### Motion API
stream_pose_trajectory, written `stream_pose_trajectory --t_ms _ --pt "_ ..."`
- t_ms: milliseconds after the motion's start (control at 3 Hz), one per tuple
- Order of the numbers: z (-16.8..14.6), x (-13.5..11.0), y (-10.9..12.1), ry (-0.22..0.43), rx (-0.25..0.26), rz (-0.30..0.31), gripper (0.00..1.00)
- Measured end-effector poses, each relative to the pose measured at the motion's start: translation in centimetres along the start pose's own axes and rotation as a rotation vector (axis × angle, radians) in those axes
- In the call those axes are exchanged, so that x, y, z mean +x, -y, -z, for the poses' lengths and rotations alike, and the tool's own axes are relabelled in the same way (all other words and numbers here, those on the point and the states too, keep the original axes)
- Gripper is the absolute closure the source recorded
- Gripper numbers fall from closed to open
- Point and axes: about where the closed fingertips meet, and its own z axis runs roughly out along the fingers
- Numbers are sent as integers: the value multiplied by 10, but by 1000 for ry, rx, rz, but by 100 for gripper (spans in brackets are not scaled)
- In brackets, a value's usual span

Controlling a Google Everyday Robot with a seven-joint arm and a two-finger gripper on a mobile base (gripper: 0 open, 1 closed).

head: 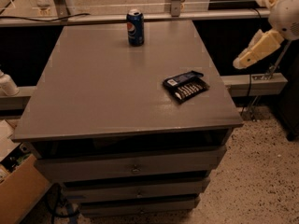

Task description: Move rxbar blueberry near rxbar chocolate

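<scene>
A: Any brand readable?
B: Pepsi logo, on the blue can (135, 28) by the far edge of the table (103, 87).
A: The wrappers near the right edge?
B: rxbar chocolate (189, 90): rows of white lettering, illegible. rxbar blueberry (182, 78): white label patch, illegible.
A: Gripper?
B: Gripper (240, 62) out past the right edge.

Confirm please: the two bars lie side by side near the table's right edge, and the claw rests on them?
No. The camera view shows the claw in the air beyond the table's right edge, clear of the rxbar blueberry and rxbar chocolate.
</scene>
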Motion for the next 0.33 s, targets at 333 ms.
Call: stream_pose_trajectory --t_ms 333 --pt "3 3 0 -1 3 -7 0"
